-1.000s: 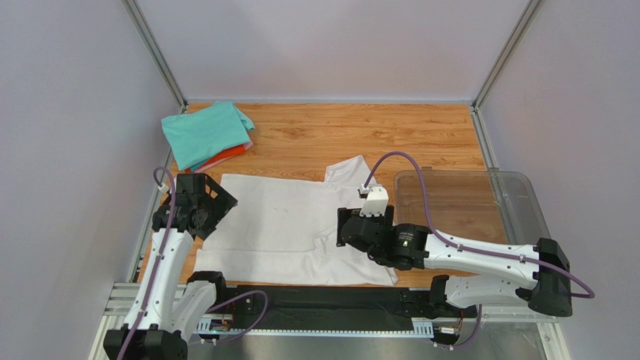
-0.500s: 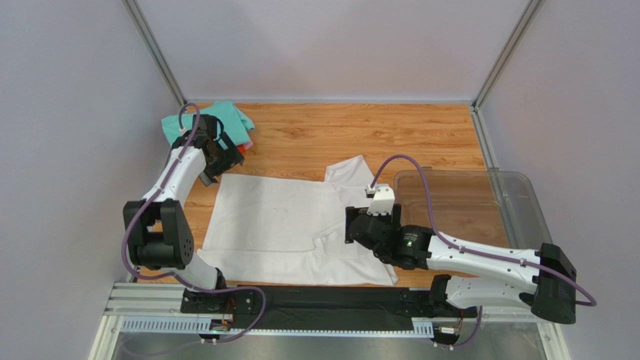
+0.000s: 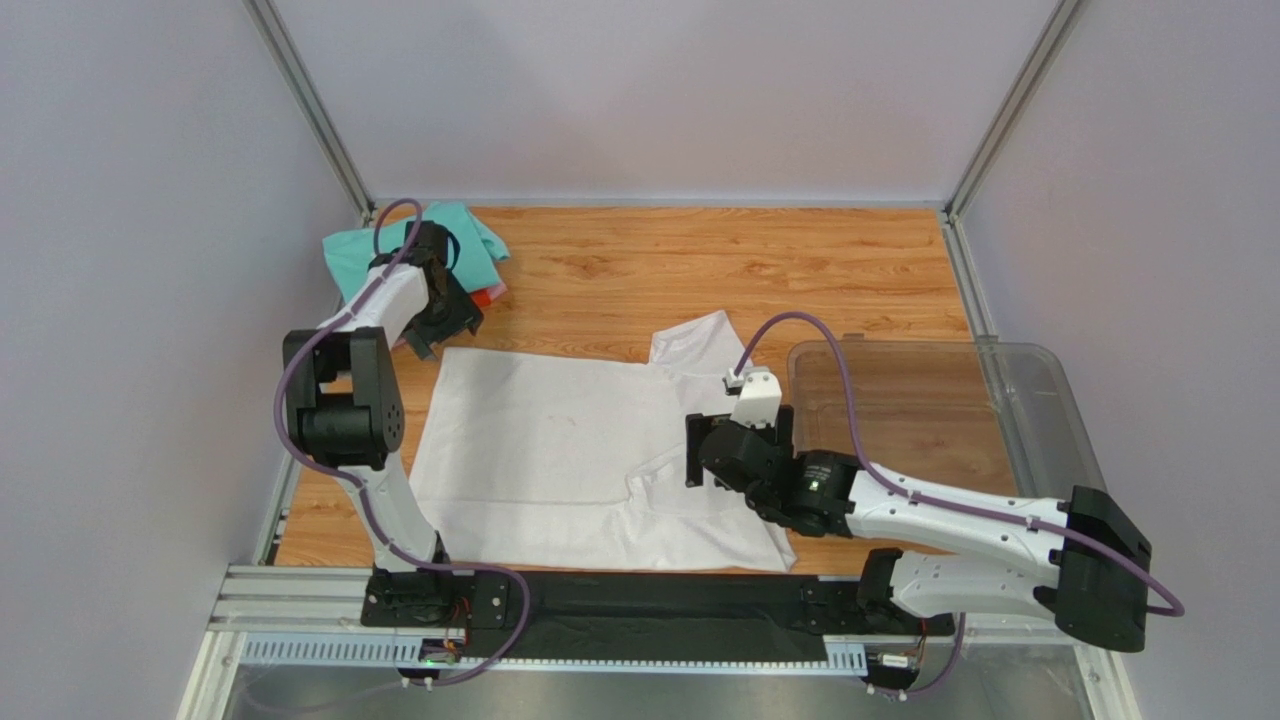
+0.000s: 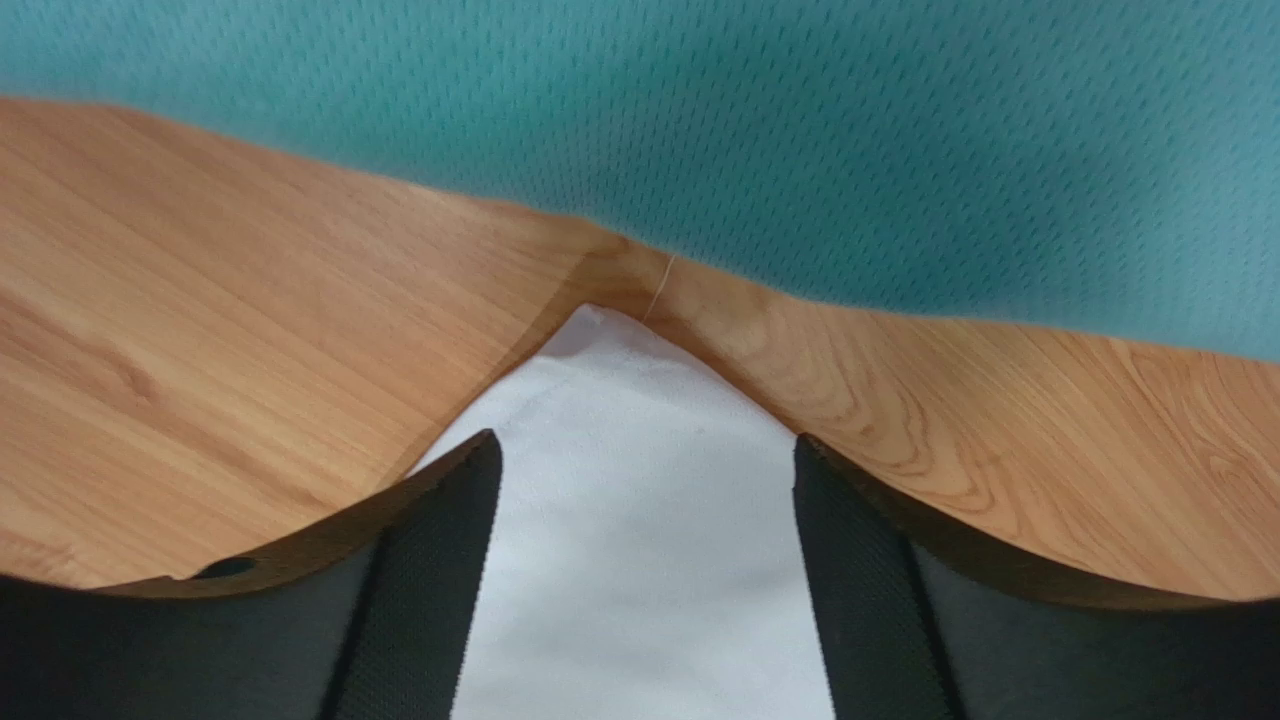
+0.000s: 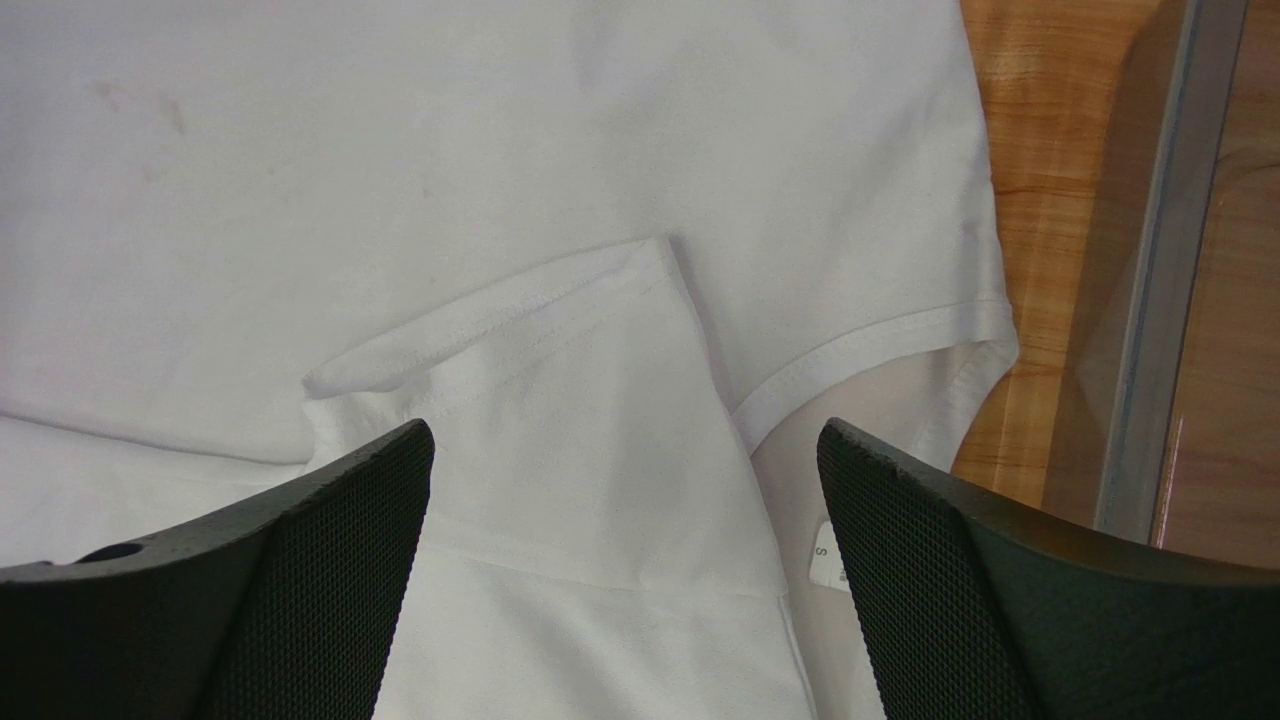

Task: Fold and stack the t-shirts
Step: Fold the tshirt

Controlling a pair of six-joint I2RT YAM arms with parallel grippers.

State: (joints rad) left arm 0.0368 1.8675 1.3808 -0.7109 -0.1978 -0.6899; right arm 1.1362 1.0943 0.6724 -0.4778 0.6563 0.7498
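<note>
A white t-shirt [image 3: 541,450] lies spread on the wooden table, its right side partly folded over. My left gripper [image 3: 427,318] is open at the shirt's far left corner, next to the teal t-shirt [image 3: 349,255]. In the left wrist view, the white corner [image 4: 639,450] lies between the open fingers [image 4: 436,570] of my left gripper [image 4: 646,585], with teal cloth [image 4: 751,135] just beyond. My right gripper [image 3: 700,450] is open over the shirt's right part. In the right wrist view it [image 5: 624,570] hovers above a folded sleeve [image 5: 586,375] and holds nothing.
The teal shirt tops a stack at the far left, with an orange-red edge [image 3: 478,300] showing beneath. A clear plastic bin [image 3: 1037,398] stands at the right, and its rim shows in the right wrist view [image 5: 1157,300]. Metal frame posts and walls border the table.
My left arm swung from the shirt's near left side to its far left corner by the stack. My right gripper barely moved over the shirt.
</note>
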